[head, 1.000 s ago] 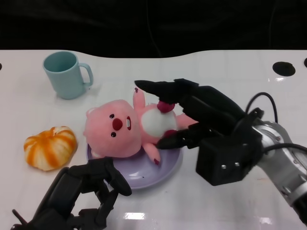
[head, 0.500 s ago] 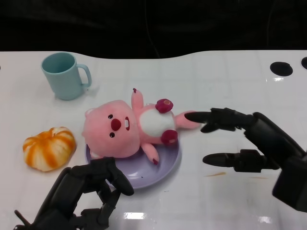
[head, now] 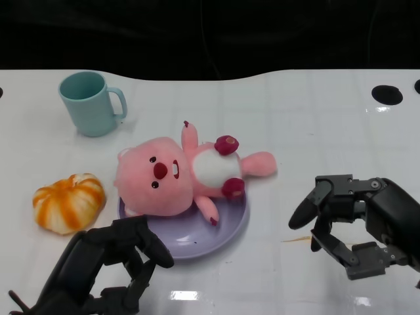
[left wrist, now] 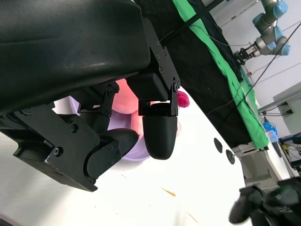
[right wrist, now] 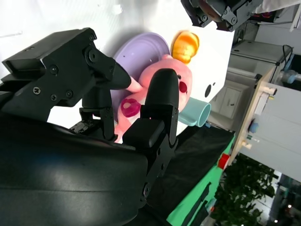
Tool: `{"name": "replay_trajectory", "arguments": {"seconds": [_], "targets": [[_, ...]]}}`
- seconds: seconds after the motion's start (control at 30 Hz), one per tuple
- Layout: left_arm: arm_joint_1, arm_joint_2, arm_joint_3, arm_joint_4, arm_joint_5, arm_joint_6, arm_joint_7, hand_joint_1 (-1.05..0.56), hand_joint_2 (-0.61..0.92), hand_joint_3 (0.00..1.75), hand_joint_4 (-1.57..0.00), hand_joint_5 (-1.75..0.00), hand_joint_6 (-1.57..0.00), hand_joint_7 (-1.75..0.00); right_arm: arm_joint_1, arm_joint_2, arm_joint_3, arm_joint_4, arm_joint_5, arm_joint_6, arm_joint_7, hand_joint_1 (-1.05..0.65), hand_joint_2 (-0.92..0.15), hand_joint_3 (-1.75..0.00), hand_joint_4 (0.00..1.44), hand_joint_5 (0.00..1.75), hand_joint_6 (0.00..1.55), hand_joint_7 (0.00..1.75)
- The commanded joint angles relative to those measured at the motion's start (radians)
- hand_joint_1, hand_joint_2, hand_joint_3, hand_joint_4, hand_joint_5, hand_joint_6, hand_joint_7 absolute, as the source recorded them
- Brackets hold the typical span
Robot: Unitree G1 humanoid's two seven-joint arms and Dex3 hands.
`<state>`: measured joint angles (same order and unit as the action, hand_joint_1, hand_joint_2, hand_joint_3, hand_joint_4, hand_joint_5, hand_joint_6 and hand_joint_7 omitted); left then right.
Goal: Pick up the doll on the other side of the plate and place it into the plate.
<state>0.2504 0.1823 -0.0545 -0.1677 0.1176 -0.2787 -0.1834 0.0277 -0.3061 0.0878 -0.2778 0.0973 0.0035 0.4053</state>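
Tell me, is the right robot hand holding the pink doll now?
No, the right robot hand is apart from the doll, which lies on the plate.

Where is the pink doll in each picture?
Head view: the pink doll lies in the middle, across the purple plate.
Left wrist view: only a bit of the doll shows, pink behind the left hand.
Right wrist view: the doll peeks out between the right hand's fingers.
Shared landmark: the purple plate, next to the doll in all three.
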Motion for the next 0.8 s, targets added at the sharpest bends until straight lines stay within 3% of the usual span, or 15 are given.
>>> {"name": "replay_trajectory", "arguments": {"seconds": [0.03, 0.2, 0.4, 0.8], "targets": [[0.004, 0.02, 0.016, 0.005, -0.024, -0.004, -0.012, -0.08, 0.52, 1.09, -0.78, -1.53, -0.85, -1.12, 0.011, -0.002, -0.017, 0.032, 0.003, 0.006, -0.003, 0.19, -0.46, -1.37, 0.87, 1.6, 0.84, 1.3], [0.005, 0.026, 0.02, 0.01, -0.026, -0.022, -0.013, -0.07, 0.53, 1.08, -0.78, -1.54, -0.85, -1.12, -0.006, -0.014, -0.005, 0.088, -0.027, 0.0, 0.006, 0.19, -0.41, -1.45, 0.93, 1.74, 0.87, 1.51], [0.014, 0.025, 0.022, 0.0, -0.053, -0.003, -0.021, -0.08, 0.54, 1.08, -0.77, -1.54, -0.85, -1.12, -0.017, -0.042, 0.005, 0.12, -0.067, 0.004, 0.037, 0.19, -0.42, -1.44, 0.93, 1.75, 0.83, 1.57], [0.013, 0.029, 0.023, 0.008, -0.038, -0.027, -0.016, -0.08, 0.54, 1.07, -0.76, -1.56, -0.85, -1.12, -0.024, -0.037, 0.007, 0.144, -0.093, -0.012, 0.041, 0.19, -0.42, -1.41, 0.91, 1.75, 0.81, 1.57]]}}
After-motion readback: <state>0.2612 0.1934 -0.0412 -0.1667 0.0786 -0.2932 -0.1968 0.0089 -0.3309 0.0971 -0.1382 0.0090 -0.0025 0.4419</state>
